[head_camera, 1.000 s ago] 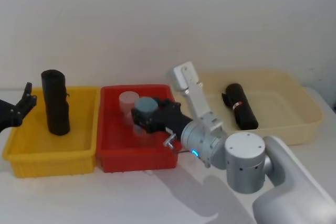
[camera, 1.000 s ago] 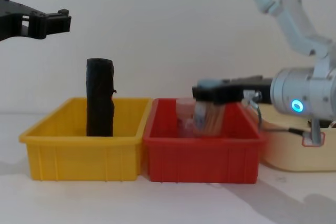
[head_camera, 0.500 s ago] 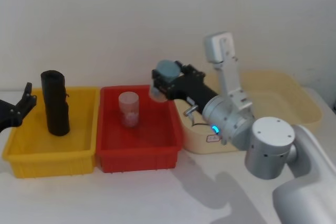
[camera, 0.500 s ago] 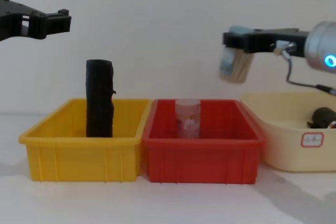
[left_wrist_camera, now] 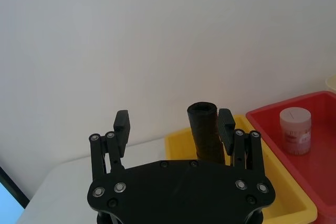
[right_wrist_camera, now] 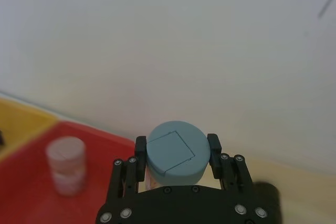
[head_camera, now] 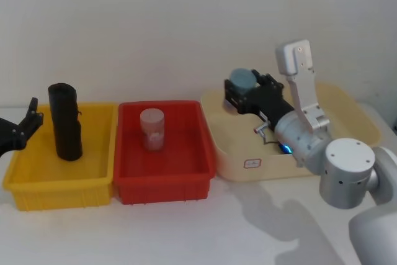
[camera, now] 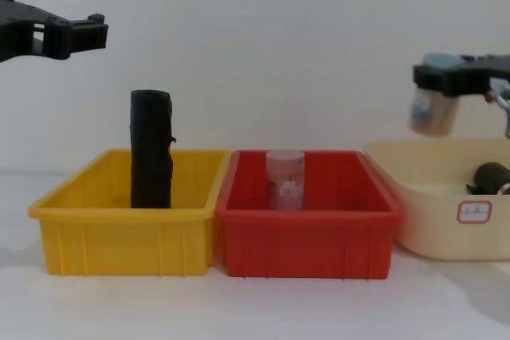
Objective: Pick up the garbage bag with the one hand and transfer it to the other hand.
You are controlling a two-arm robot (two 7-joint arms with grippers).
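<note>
Gripping a blue-lidded jar point(head_camera: 240, 82) over the cream bin point(head_camera: 366, 130), right gripper point(head_camera: 243, 97), left gripper point(camera: 72, 33) spread.

Colours here: yellow bin point(head_camera: 37, 181), red bin point(head_camera: 186, 184), cream bin point(head_camera: 366, 130) with a white label, black wrinkled roll point(head_camera: 65, 122), pinkish translucent jar point(head_camera: 152, 128), blue-grey-lidded jar point(head_camera: 242, 82) in the black right claw point(head_camera: 243, 96), white tabletop point(head_camera: 186, 234).
</note>
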